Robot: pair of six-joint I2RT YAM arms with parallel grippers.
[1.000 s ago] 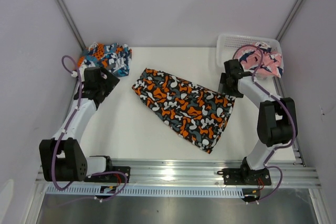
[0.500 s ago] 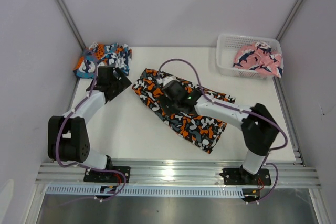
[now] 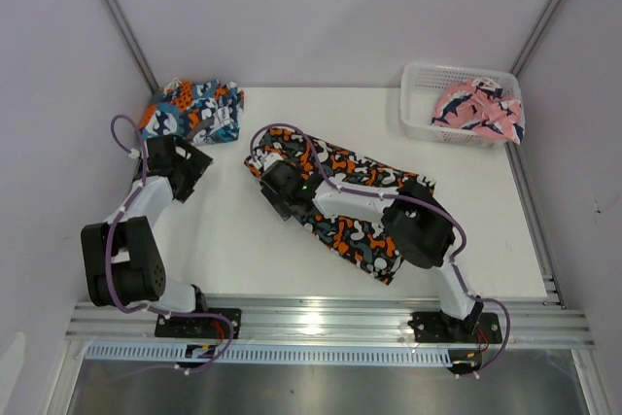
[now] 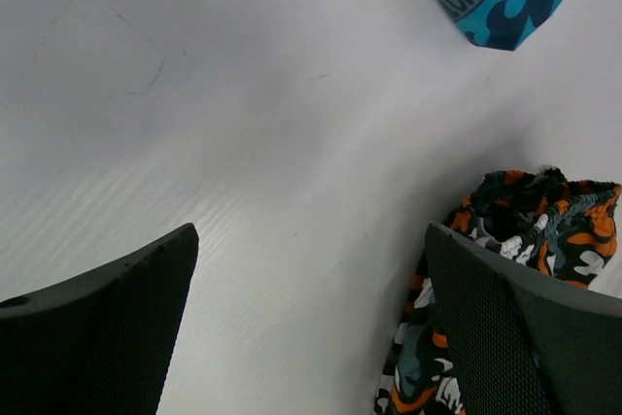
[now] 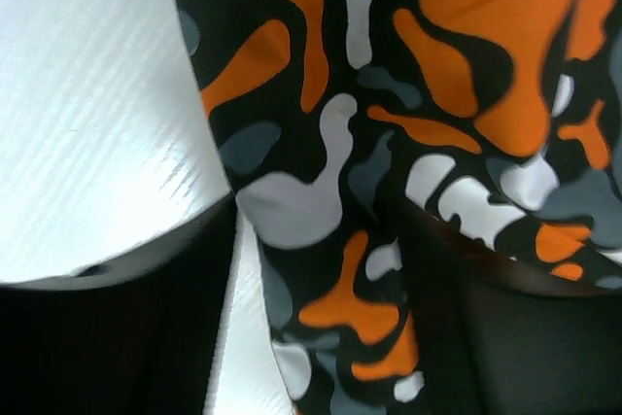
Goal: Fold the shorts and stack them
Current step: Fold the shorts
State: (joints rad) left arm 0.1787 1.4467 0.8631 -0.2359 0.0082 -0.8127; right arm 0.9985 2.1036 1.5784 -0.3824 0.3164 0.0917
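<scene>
At the middle of the counter, the orange, black and white camouflage shorts are lying spread flat. The right fingers are standing apart, straddling the cloth's near left edge without pinching it. The left fingers are hanging wide open over bare counter, just beside the gathered waistband corner. The blue patchwork shorts are sitting bunched at the back left, and the pink shorts are resting in the white basket. Thin, light and floppy, the fabric is probably calling for pinches at the waistband or hem corners.

white table, pale lilac walls
</scene>
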